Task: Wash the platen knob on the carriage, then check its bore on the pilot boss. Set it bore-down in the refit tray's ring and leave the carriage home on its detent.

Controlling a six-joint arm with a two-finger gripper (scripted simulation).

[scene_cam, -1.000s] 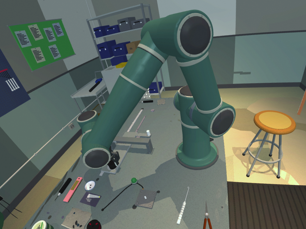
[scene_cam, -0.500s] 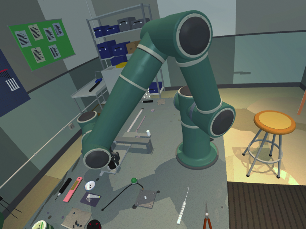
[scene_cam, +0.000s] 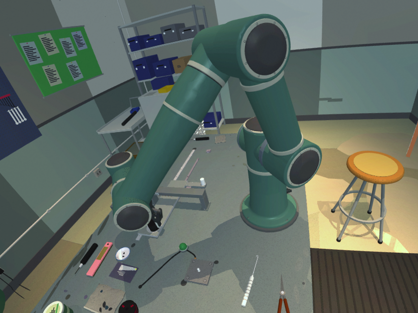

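Observation:
The carriage rail (scene_cam: 168, 209) runs from the bench's near left toward the back, and its near end lies under my gripper (scene_cam: 155, 225). My gripper hangs low over that end, mostly hidden behind the arm's wrist, and I cannot tell whether its fingers are open or closed or whether they hold anything. The grey carriage block (scene_cam: 184, 192) sits across the rail further back, with a small white peg (scene_cam: 202, 181) standing on its right end. The platen knob is not visible to me. A grey plate with a small white boss (scene_cam: 199, 271) lies near the front of the bench.
The arm's green base (scene_cam: 268, 202) stands mid-bench. A green-knobbed black lever (scene_cam: 165, 264), white dish (scene_cam: 122, 253), pink bar (scene_cam: 99, 254), black pen (scene_cam: 86, 258), dark card (scene_cam: 123, 272), white-handled hook pick and red-handled snips (scene_cam: 282, 298) lie near the front edge. A stool (scene_cam: 371, 192) stands right.

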